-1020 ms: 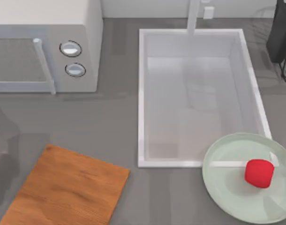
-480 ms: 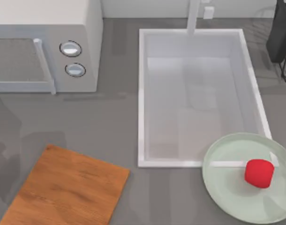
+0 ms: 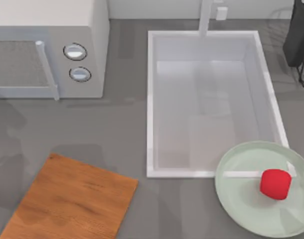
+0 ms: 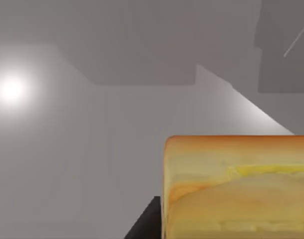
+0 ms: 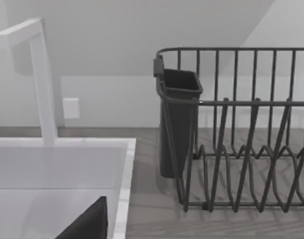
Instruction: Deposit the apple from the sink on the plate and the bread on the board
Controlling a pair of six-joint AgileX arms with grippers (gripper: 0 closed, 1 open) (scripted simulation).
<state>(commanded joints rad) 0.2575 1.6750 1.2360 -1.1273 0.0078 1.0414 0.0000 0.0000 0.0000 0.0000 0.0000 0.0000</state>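
Shadows on the grey surface (image 3: 117, 134) had shifted since the earlier frames: the dark patches at the left side spread rightward, and a faint one now lay over the flat orange-brown wooden board (image 3: 72, 201), which itself had not moved. Nothing else in the top view changed place.

The small bright red rounded apple (image 3: 275, 183) sat on the large round pale green glossy plate (image 3: 241, 209), toward its right part; the plate overlapped the near right corner of the large white rectangular sink (image 3: 150, 99), whose pale grey inside held nothing. A white microwave (image 3: 82, 30) stood at the far left of the surface, and a dark wire dish rack (image 5: 241, 149) with a dark cup-like holder stood just beside the sink's far right corner.

In the left wrist view the cube-like bread (image 4: 236, 189), golden-yellow on top with paler sides, sat close before the camera with a dark part beside it at its lower left; whether the left gripper clamped it I could not tell. The right gripper's state could not be told either.
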